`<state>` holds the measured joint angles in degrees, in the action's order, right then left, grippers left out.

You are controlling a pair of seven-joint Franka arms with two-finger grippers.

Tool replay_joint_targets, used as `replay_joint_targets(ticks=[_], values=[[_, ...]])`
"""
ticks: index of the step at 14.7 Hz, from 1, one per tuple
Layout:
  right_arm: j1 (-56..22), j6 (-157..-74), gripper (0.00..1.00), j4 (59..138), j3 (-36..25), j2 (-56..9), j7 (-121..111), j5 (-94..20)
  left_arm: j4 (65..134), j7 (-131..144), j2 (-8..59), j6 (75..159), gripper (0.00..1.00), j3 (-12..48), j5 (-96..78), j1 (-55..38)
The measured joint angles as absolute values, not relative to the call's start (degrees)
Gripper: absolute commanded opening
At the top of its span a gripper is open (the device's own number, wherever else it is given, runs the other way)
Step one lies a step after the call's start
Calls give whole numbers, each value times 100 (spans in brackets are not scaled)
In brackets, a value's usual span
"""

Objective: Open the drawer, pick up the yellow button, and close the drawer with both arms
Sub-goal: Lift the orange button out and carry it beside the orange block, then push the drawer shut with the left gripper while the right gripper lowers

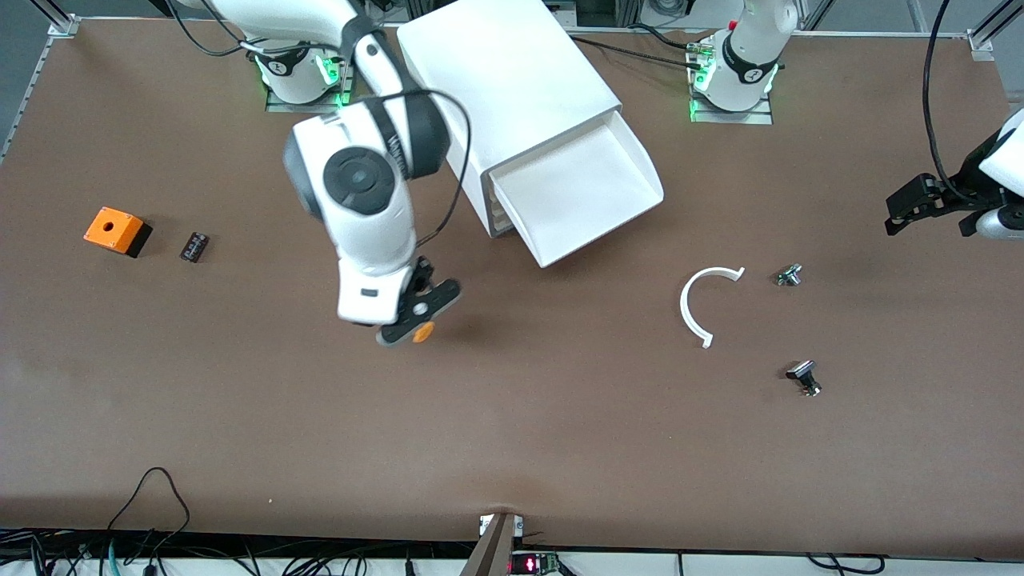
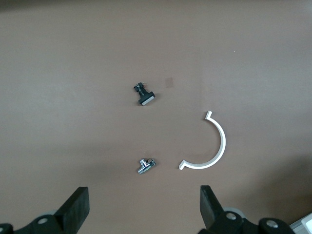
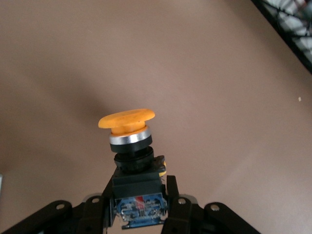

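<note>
The button [image 3: 127,127] sits pinched by its black body between the closed fingers of the right gripper [image 1: 418,314], left of centre in the front view, in the air over bare table. Up and right of it, the drawer [image 1: 588,192] stands pulled out of the cabinet [image 1: 512,88]. At the right edge, the left gripper [image 1: 920,208] waits with fingers spread and empty, over the table near a white curved piece [image 1: 698,300].

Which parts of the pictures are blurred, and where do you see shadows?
Front view: the right gripper and its forearm look motion-blurred, with a soft shadow on the table beside them. Right wrist view: the button is sharp and casts a dim shadow on the table. Left wrist view: even, soft light on the white arc.
</note>
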<state>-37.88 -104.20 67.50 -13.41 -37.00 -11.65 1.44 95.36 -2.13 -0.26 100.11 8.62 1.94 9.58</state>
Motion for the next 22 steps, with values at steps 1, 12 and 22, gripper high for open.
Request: replay_joint_targets(ticks=[1,12,22], values=[[-3620,-10398,15,6821,-1344,-3701,-1246,140,9532,-213,-25,10011,100,895,194,957],[-2729,-9200,13,7240,-1715,-3350,-3523,90,9550,-155,-3,9943,100,1574,578,919],[-2519,-8981,10,8312,-2214,-2042,-4733,-57,9846,855,545,10047,100,1599,584,656]])
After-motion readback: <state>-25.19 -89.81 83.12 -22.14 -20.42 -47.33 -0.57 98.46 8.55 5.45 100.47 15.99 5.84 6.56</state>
